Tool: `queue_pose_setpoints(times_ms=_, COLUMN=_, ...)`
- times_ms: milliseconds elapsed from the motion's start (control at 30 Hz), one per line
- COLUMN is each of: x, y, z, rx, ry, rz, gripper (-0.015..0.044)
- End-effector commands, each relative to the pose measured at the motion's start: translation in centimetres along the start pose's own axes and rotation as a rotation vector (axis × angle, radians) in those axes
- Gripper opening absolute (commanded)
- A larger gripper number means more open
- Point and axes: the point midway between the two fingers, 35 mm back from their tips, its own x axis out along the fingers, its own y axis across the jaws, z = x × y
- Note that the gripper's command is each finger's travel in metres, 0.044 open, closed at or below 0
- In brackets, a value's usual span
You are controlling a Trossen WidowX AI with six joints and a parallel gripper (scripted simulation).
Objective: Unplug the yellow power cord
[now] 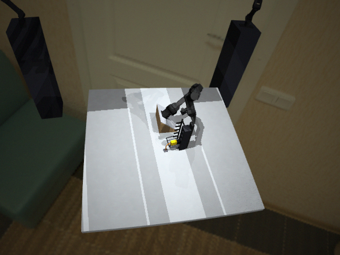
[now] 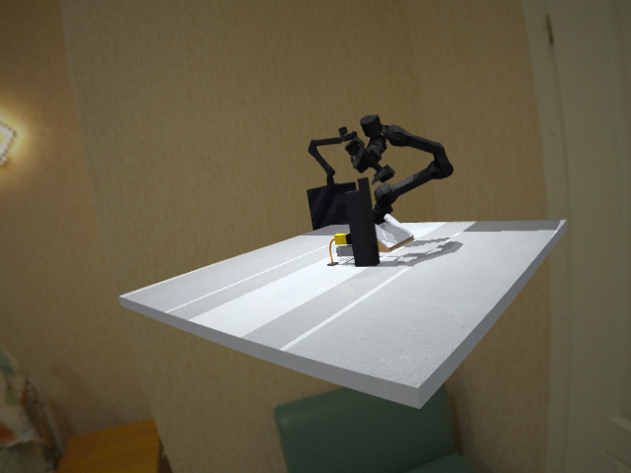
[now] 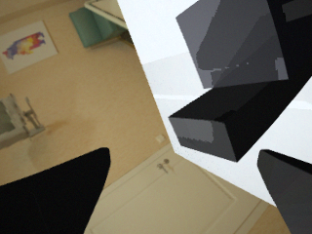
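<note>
We have not started the real work yet. The yellow plug [image 1: 173, 142] sits pushed into the near end of the tall black power strip [image 1: 186, 137], which stands up on the white striped table [image 1: 115, 170]. So nothing is unplugged. We still need to bring the gripper down to the plug, close on it, pull it out, then open up and move away from the plug, the cord and the strip.

Now we count, biggest things first. There is one table. There are two tall dark posts [image 1: 35, 68] at the far corners, one on the left and one on the right. There is one black robot arm [image 1: 189, 100], bent over at the far side of the strip. There is one brown wedge-shaped block [image 1: 162, 123] just to the left of the arm's foot. There is one power strip, with a row of thin black prongs [image 1: 178, 128] sticking out of its left face; we think there are about six, but they are too small to count for sure. There is one gripper [image 1: 167, 111], up in the air and well apart from the plug. Its fingers are spread wide and hold nothing. There is one yellow plug. Last, there is one thin orange cord [image 2: 331, 251], looping from the plug down to the table.
</note>
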Motion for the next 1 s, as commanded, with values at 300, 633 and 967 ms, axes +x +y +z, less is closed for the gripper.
queue_pose_setpoints(times_ms=300, x=0.3, y=5.0, z=1.8, rx=-0.197, ry=-0.128, rz=0.048, gripper=0.0160)
queue_pose_setpoints(times_ms=633, x=6.4, y=4.6, z=11.6, rx=-0.332, ry=-0.293, rz=-0.314, gripper=0.0160)
queue_pose_setpoints(times_ms=967, x=10.9, y=-3.5, z=20.6, rx=-0.378, ry=-0.252, rz=-0.860, gripper=0.0160)
